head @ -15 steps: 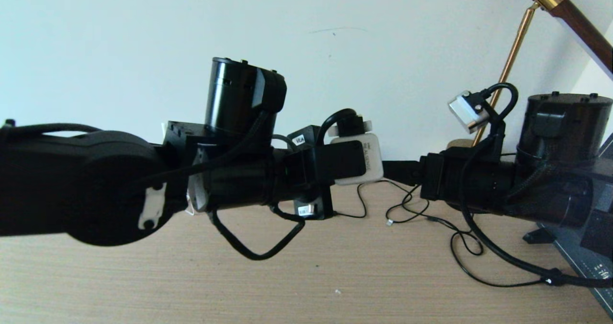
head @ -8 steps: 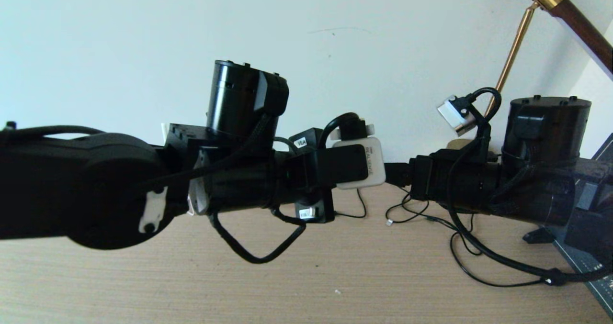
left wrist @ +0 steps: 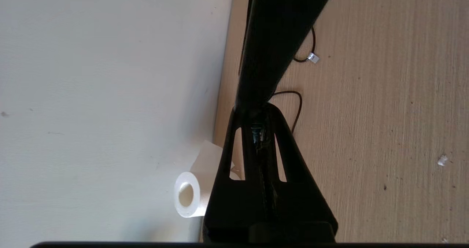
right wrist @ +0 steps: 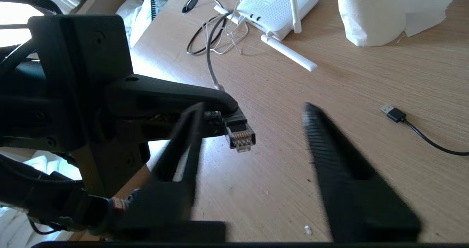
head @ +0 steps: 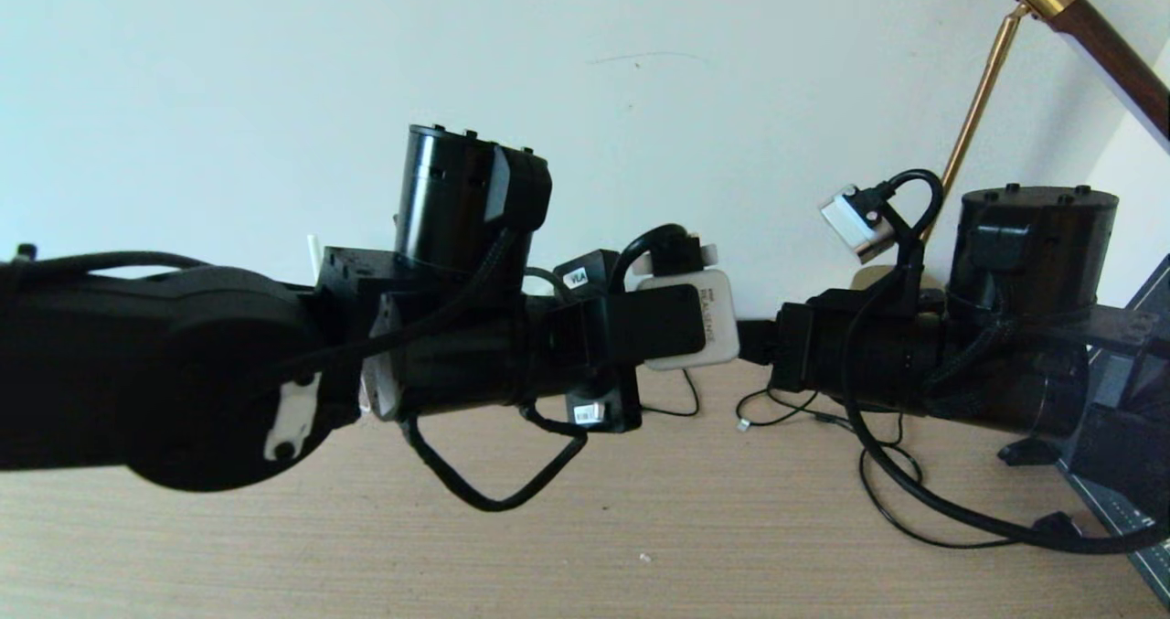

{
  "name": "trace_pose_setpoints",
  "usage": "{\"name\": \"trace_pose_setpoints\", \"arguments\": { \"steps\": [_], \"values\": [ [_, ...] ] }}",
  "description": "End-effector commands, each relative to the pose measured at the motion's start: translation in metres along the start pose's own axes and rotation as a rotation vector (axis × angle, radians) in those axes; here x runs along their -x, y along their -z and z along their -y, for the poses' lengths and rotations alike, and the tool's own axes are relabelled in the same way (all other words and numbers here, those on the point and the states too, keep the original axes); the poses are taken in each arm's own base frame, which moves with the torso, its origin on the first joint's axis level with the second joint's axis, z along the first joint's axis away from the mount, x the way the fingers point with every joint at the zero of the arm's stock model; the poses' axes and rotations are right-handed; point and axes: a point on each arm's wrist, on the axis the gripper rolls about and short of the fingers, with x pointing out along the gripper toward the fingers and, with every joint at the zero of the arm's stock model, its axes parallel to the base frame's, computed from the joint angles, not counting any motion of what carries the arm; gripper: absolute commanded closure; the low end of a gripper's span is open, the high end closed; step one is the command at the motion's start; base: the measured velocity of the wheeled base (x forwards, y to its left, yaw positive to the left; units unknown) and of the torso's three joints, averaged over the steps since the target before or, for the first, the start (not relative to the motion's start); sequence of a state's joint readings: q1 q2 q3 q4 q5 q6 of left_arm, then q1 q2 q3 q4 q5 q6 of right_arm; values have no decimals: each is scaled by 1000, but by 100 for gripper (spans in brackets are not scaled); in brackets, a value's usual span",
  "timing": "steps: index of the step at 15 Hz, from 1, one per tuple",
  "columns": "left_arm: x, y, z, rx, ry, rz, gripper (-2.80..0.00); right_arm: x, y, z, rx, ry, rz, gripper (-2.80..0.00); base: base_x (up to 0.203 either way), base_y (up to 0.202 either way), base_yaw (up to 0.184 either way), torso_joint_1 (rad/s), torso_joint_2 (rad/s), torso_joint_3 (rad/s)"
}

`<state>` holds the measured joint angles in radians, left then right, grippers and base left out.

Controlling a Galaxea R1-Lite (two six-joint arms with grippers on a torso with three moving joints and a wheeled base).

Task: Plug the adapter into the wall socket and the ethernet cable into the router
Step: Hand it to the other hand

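Nearest you in the right wrist view, the right claw [right wrist: 253, 130] hangs released above the tabletop [right wrist: 366, 76], its two fingers [right wrist: 329, 149] spread wide with nothing between them. Just beyond its left-hand finger, the left claw [right wrist: 220, 112] is clenched on the ethernet cable [right wrist: 240, 133] right behind the plug. The plug juts out past the fingertips with its clear tip and gold contacts facing the right claw's camera, lying roughly level over the wood, and the cable's black cord trails away behind it toward the router.

You have bare wood under both claws. A black USB plug [right wrist: 392, 113] lies on the tabletop off to one side, its thin lead running out of view.

Further on, one of the router's white antennas [right wrist: 287, 52] lies folded flat between the claws and its body [right wrist: 278, 6]. The router sits near the tabletop's far edge, with a tangle of white and black cords [right wrist: 216, 35] at its port side. A tissue roll [right wrist: 373, 13] stands just beside it.

In the head view the two arms meet over the middle, the left arm [head: 164, 372] blocking your sight of the router.
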<state>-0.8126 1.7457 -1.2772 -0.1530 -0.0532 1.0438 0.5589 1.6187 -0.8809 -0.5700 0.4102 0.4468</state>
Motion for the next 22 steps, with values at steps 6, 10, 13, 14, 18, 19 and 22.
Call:
{"name": "trace_pose_setpoints", "arguments": {
  "steps": [6,10,13,14,18,19,22],
  "values": [
    [0,1,2,-5,6,-1,0,0,2,-3,4,-11,-6,0,0,0,0,0,0,0],
    [-1,1,1,-6,0,1,-280,0,4,-4,4,-14,-10,0,0,0,0,0,0,0],
    [1,0,0,-5,-23,14,-280,0,3,-5,-12,-13,-9,0,0,0,0,0,0,0],
    [4,-1,-2,-6,-46,25,-280,0,3,-4,-35,-4,-6,0,0,0,0,0,0,0],
    [6,16,-3,-2,-149,67,-280,-1,-12,-9,-302,29,72,0,0,0,0,0,0,0],
    [6,23,-5,-4,-168,93,-280,-1,-15,-10,-374,30,75,0,0,0,0,0,0,0],
    [6,40,-8,-27,-193,188,-280,1,-31,-12,-609,39,81,0,0,0,0,0,0,0]
  ]
}}
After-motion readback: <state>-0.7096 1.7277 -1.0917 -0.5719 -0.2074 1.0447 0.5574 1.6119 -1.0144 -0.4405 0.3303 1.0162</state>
